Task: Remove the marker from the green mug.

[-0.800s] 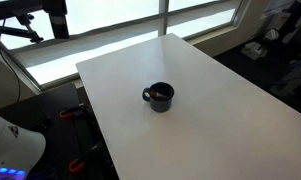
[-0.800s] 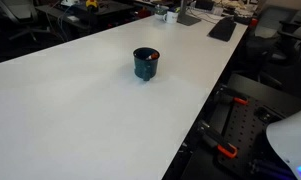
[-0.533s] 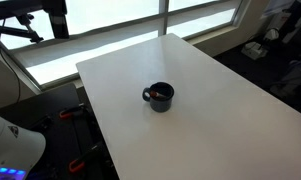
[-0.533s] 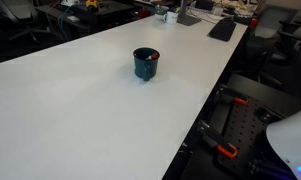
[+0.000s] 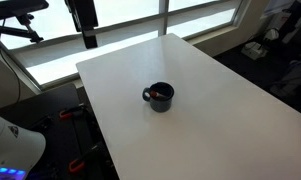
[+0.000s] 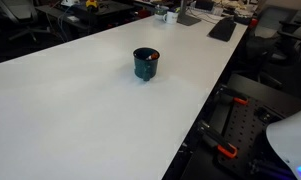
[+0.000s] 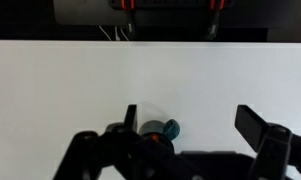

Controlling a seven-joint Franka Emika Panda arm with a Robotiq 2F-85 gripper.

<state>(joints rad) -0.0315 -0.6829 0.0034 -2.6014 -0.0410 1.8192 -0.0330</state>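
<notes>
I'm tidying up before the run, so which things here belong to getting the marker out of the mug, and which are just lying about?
For the job: green mug, marker inside it, gripper with fingers apart.
Just lying about: dark flat object at the far end of the table, red-handled clamp below its edge.

The tool (image 7: 191, 120) hides most of the green mug (image 7: 170, 129).

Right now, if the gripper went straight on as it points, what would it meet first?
Probably the green mug, which the wrist view shows between the fingers of the open gripper, off to one side. Depth is unclear; it might meet bare table beside it.
</notes>
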